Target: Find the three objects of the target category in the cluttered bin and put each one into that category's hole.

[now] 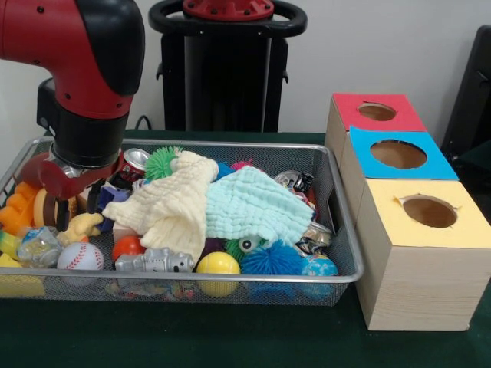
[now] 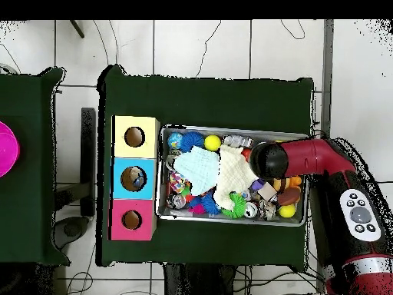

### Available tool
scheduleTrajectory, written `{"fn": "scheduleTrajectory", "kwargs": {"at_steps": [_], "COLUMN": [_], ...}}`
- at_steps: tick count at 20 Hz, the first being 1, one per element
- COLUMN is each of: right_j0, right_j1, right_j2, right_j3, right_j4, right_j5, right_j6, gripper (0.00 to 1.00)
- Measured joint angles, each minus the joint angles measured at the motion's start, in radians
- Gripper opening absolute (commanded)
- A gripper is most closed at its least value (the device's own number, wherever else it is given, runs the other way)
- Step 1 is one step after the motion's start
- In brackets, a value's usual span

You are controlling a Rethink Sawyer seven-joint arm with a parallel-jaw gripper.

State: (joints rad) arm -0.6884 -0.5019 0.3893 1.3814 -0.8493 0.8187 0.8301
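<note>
we cannot tell how far the claw (image 1: 83,201) is open or whether it grips anything: it is down among the toys at one end of the bin (image 1: 343,230), hidden under the red and black arm (image 1: 84,69). from overhead, the arm reaches in over that end's rim. a cream cloth (image 1: 173,203) and a mint cloth (image 1: 253,205) lie mid-bin. the hole (image 1: 377,112) in the red-topped box sits on the desk (image 1: 192,337), beyond the bin's other end.
</note>
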Motion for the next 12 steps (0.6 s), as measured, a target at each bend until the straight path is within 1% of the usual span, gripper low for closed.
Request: {"fn": "scheduleTrajectory", "kwargs": {"at_steps": [12], "right_j0": [-0.010], "right_j1": [0.000], "right_j2": [0.011], "right_j3": [0.000], "right_j4": [-0.005], "right_j5": [0.000], "right_j6": [0.000], "gripper": [1.00]}}
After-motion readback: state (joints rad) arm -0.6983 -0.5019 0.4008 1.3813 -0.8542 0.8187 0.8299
